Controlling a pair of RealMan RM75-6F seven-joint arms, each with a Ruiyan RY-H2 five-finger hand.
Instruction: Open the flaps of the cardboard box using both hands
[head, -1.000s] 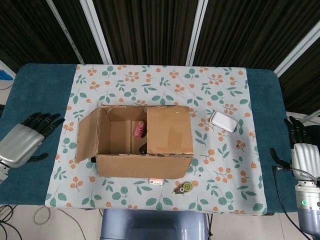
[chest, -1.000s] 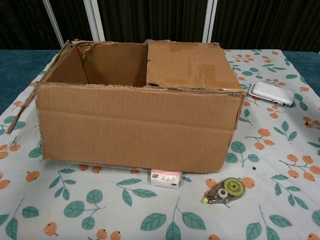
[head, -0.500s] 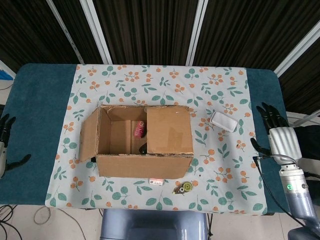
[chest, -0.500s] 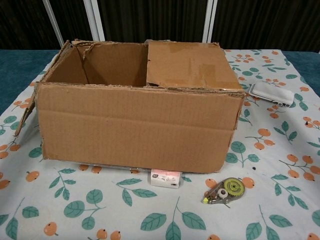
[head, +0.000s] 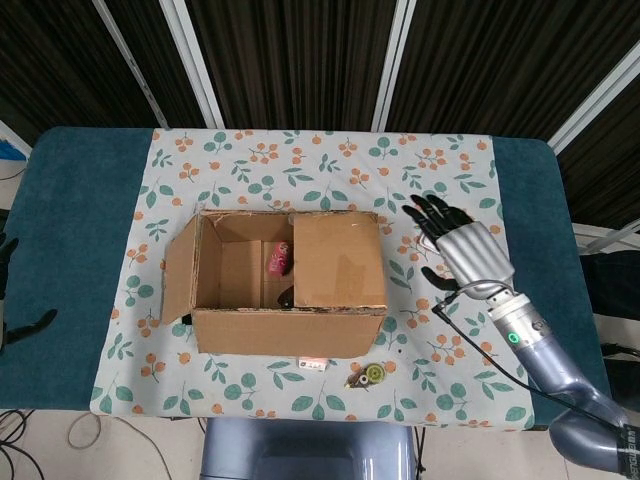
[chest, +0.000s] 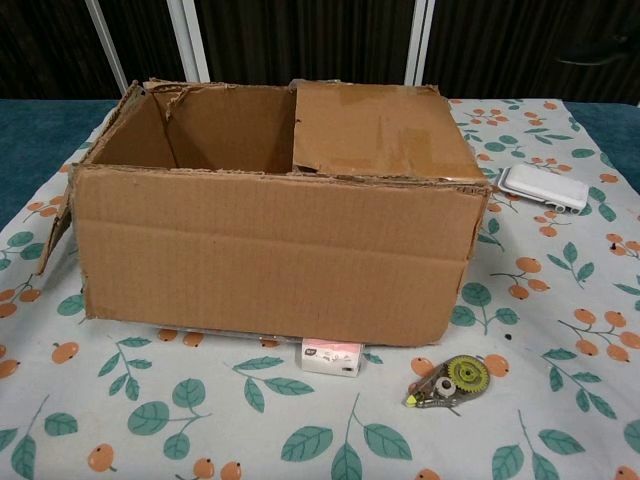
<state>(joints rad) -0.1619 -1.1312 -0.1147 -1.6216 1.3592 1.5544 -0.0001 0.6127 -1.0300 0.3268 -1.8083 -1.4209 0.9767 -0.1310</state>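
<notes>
Cardboard box (chest: 270, 250) mid-bench, one flap out, one flap lying flat; right hand (head: 462, 248) hovering beside it.

Nearest the robot: small white packet (chest: 331, 357) touching the box's front base, correction tape dispenser (chest: 450, 381) just right of it on the fruit-print cloth (chest: 560, 400). Box sits on the cloth; left flap (head: 178, 268) swung outward, right flap (head: 338, 260) lying flat over the right half of the opening. Inside, in the uncovered part: a red item (head: 281, 258) by the flap edge and a dark item (head: 285, 297) nearer the front wall, can't tell what either is. Right hand is right of the box, fingers spread, holding nothing, not touching the flap. White case (chest: 542, 188) on the cloth right of the box, further back. Left hand (head: 10, 300): only dark fingertips at the frame's left edge, well clear of the box; can't tell its pose.
</notes>
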